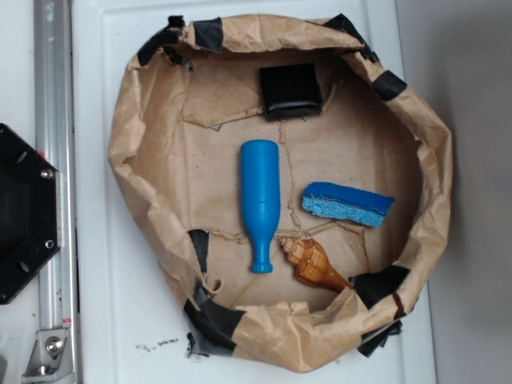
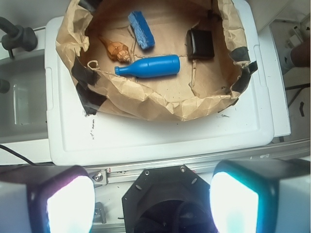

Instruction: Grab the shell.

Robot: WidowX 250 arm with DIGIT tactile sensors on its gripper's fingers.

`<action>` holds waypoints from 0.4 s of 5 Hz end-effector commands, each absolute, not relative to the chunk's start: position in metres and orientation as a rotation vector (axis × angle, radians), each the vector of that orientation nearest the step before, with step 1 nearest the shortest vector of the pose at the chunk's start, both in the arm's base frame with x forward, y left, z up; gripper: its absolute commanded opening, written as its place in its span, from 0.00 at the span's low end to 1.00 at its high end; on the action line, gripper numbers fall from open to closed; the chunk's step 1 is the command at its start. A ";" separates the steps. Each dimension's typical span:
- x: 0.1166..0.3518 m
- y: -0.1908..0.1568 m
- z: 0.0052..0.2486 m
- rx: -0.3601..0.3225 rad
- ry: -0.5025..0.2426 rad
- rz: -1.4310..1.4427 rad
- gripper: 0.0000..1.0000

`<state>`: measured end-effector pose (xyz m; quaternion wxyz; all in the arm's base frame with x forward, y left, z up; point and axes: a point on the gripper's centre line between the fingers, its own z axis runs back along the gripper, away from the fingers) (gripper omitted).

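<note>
Wrist view, hand point(image 2: 153, 194) spread wide, apparently empty, shell point(image 1: 312, 262) just beside blue bottle point(image 1: 261, 202)

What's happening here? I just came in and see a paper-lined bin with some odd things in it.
Nothing is being handled yet. The gripper is open and far back from the brown paper nest, well short of its contents. Inside lie the shell, a blue bottle just beside it, a blue sponge and a black box. The shell sits near the paper wall, its whorled end close to the bottle's neck, and is untouched, so the grab has not started.
</note>
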<state>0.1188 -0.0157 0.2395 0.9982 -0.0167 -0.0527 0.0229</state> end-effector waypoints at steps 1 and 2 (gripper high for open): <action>0.221 0.008 0.190 -0.118 -0.245 -0.022 1.00; 0.253 -0.003 0.169 -0.143 -0.213 -0.085 1.00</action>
